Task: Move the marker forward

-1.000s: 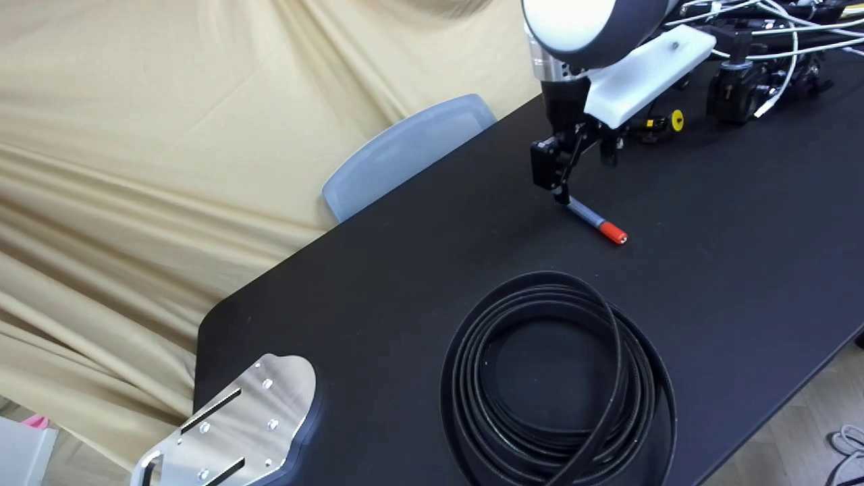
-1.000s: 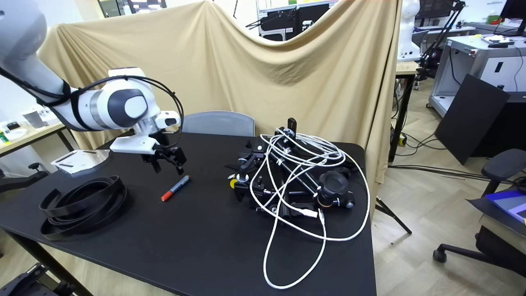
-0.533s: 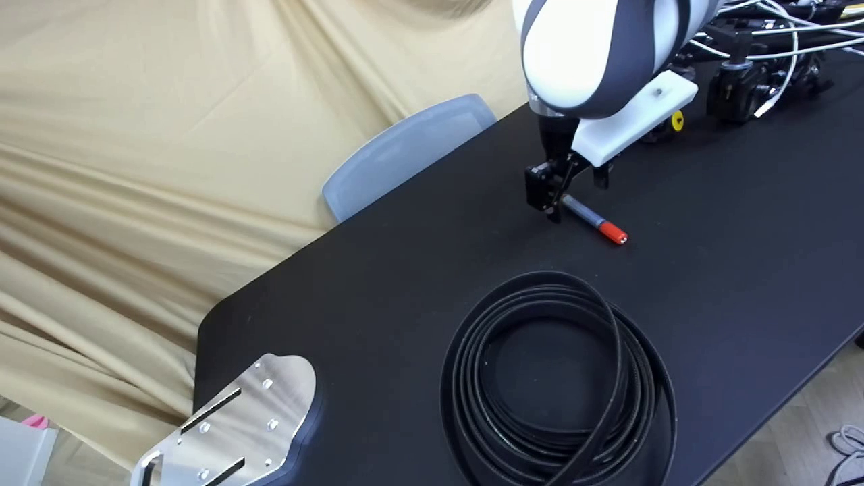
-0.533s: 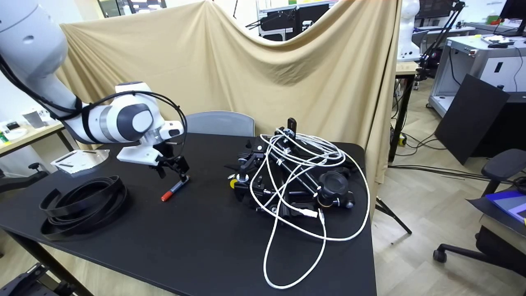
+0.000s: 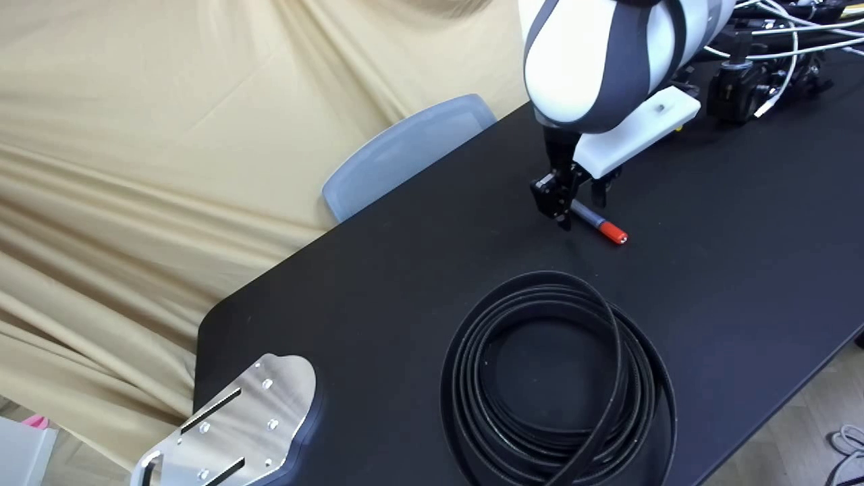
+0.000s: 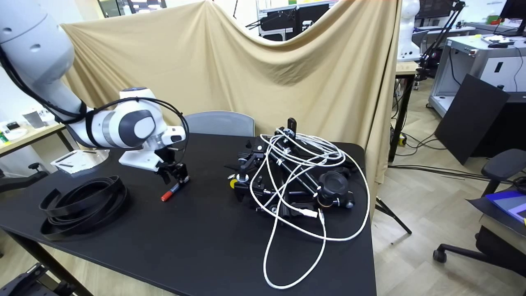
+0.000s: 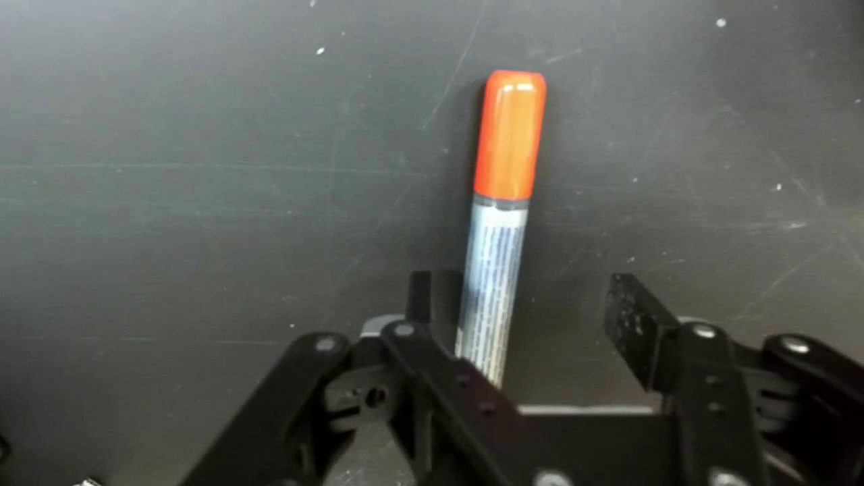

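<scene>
The marker (image 5: pixel 613 232) lies on the black table. It has a bluish body and a red-orange cap, which also shows in an exterior view (image 6: pixel 167 195) and in the wrist view (image 7: pixel 509 142). My gripper (image 7: pixel 520 287) is low over the table and open. Its two fingers stand on either side of the marker's body, with the marker nearer the left finger in the wrist view. A gap shows on only the right side of the marker. The gripper also shows in both exterior views (image 5: pixel 582 212) (image 6: pixel 174 181). The body's end away from the cap is hidden behind the gripper.
A big black cable coil (image 5: pixel 466 385) lies near the marker, also in an exterior view (image 6: pixel 82 224). A metal plate (image 5: pixel 236 418) lies at the table's end. Black stands with white cables (image 6: pixel 304 176) lie on the table. A grey chair (image 5: pixel 412 155) stands behind.
My gripper has come down over the marker's body, and its fingers are now on either side of it. The gap between them looks somewhat narrower. The marker has not moved.
</scene>
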`<state>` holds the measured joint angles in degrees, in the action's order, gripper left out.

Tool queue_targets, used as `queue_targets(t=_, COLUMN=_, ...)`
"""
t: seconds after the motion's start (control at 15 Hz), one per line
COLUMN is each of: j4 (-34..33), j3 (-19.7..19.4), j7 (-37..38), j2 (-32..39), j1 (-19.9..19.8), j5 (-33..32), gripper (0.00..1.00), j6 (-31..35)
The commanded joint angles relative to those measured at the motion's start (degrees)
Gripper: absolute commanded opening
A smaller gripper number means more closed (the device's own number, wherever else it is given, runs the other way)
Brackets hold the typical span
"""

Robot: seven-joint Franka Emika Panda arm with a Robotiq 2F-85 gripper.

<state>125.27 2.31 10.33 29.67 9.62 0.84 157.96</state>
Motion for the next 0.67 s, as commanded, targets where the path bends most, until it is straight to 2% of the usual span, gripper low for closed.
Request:
queue_targets(t=0.0, j4=-0.7, j3=-0.6, j7=1.8, j2=0.6, j1=0.4, j5=0.9, gripper=0.38, j6=0.6)
queue_targets(t=0.33, j4=-0.5, j3=-0.6, j7=1.4, j2=0.4, j1=0.1, j5=1.6, gripper=0.03, j6=0.2)
queue_targets(t=0.4, j4=-0.4, j3=-0.5, j7=1.3, j2=0.2, j1=0.0, j5=1.9, gripper=0.01, j6=0.1)
queue_targets(t=0.47, j4=-0.3, j3=-0.3, j7=1.1, j2=-0.1, j1=-0.1, j5=2.1, gripper=0.05, j6=-0.2)
queue_targets(t=0.6, j4=0.2, j3=-0.2, j7=0.7, j2=-1.4, j1=-0.1, j5=2.0, gripper=0.05, j6=-1.0)
